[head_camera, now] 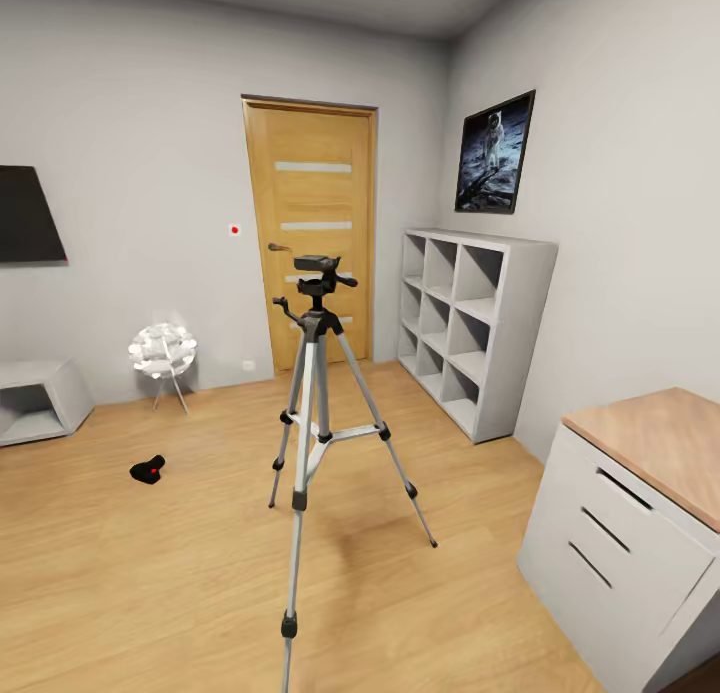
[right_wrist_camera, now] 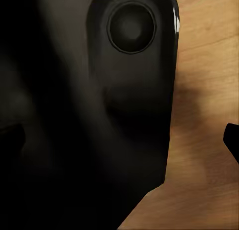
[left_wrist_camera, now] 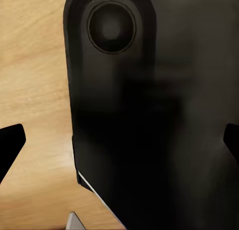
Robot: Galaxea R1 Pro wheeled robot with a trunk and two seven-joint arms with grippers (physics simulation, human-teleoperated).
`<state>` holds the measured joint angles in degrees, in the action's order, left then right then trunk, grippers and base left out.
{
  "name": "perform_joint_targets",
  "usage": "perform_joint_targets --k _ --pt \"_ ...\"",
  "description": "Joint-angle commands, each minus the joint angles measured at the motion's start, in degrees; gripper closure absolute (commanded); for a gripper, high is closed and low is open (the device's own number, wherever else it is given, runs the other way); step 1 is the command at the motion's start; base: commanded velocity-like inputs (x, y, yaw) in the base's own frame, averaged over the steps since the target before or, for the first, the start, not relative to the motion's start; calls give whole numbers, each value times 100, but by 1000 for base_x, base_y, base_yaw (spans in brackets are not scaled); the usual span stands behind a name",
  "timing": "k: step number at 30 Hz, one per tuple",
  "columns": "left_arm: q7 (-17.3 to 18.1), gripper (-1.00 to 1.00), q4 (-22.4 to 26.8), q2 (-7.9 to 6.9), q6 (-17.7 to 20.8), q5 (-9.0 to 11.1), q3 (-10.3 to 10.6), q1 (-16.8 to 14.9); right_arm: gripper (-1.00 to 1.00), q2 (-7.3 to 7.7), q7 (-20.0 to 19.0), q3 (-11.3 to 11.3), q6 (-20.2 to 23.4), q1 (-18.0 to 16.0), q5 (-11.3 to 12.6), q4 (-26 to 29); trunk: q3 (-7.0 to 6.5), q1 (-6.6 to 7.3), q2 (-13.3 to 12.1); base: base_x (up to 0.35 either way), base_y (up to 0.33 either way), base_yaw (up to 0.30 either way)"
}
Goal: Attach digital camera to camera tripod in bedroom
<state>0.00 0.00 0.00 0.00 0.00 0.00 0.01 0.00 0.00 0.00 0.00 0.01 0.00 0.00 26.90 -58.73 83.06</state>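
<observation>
**A:** Two grippers, and honestly I can't say much about either. On the left wrist cam the left gripper shows just two dark fingertips at the frame edges, wide apart, nothing between them, so it looks released. A big black robot body part with a round joint cap fills the space beyond it, wood floor beside that.

**B:** And the right one?

**A:** Right gripper: one fingertip pokes in at the edge, the other side is lost in black. Can't tell if it's released or clenched. Same kind of dark robot part there, over plank floor.

**B:** Where's the actual stuff?

**A:** Head cam has it. The camera tripod stands upright mid-room on the floor, legs spread, black pan head on top with the handle sticking out sideways, nothing mounted. The digital camera lies on the floor well apart from it, toward the robot's left, red dot visible, near a white spiky lamp. Behind the tripod is the oak door, white cube shelves along the right wall under a framed astronaut picture, and a white drawer cabinet close by on the right.
</observation>
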Motion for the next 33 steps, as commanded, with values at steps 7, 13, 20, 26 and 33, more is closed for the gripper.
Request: perform_joint_targets --k 7,13,20,26,33 --pt "-18 -100 106 18 9 35 0 8 -100 226 -9 -19 -60 -1 6 34 3 0 2 0 0 21" --pt "-18 -100 119 18 9 35 0 8 -100 304 -2 9 -218 -1 8 65 3 0 2 0 0 6" --pt "-18 -100 122 18 9 35 0 8 -100 313 19 9 -442 -1 8 65 3 0 2 0 0 1" --pt "-18 -100 123 18 9 35 0 8 -100 316 32 4 -635 -1 9 62 3 0 2 0 0 109" --pt "-18 -100 123 18 9 35 -7 8 -100 316 34 3 -860 -1 9 62 3 0 2 0 30 248"
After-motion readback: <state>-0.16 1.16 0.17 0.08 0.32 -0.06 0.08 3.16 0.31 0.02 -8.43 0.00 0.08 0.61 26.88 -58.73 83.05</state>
